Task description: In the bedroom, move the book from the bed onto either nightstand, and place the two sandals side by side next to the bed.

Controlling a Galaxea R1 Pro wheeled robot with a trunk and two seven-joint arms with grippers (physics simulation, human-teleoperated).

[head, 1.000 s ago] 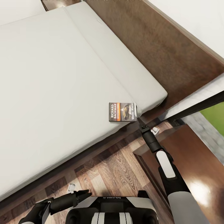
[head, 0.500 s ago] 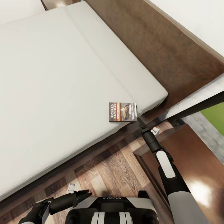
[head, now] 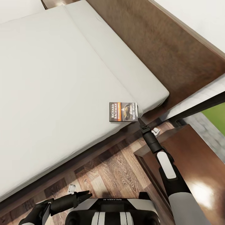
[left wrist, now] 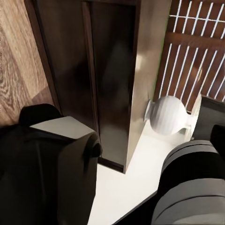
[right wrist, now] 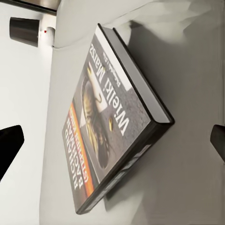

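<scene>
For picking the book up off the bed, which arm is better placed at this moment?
Right. The right gripper is stretched out to the book at the mattress corner, open, its fingertips either side of it. The left gripper sits folded low by the trunk, far from the bed.

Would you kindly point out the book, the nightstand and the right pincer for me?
book (head: 123, 112): head view, middle of its front cover.
nightstand (head: 190, 162): head view, bare glossy top.
right pincer (head: 139, 119): head view, between its fingertips, just beside the book's corner.
</scene>
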